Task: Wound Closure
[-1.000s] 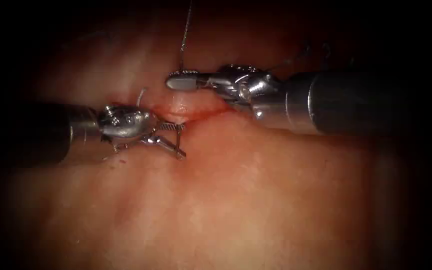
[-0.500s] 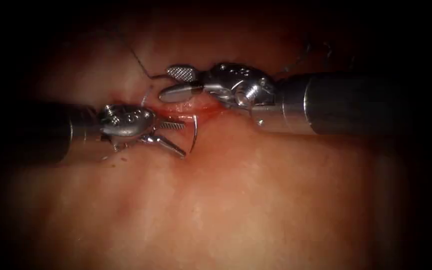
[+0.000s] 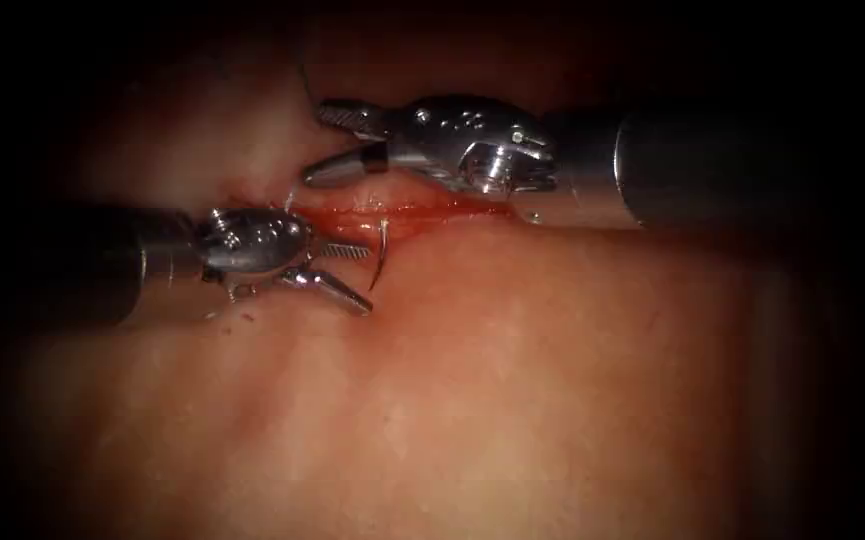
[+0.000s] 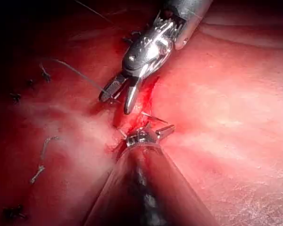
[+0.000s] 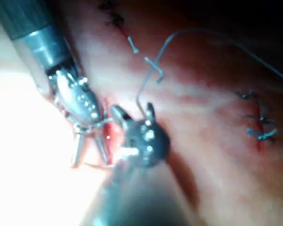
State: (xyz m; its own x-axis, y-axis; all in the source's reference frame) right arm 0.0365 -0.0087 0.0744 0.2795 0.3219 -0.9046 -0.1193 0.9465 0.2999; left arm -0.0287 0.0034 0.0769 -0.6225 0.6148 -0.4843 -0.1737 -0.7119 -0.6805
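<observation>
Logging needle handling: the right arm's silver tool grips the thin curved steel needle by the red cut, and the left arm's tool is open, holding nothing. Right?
Not the grip: the endoscope view shows the right arm's silver tool open, holding nothing; the thin curved steel needle stands free at the red cut, one end seemingly in the tissue. The left arm's tool is open and empty.

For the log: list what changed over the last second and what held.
The right hand opened its jaws, let go of the thread and lifted away from the cut. The needle still stands in the cut's edge beside the left hand. The left hand stayed put, open, holding nothing.
</observation>
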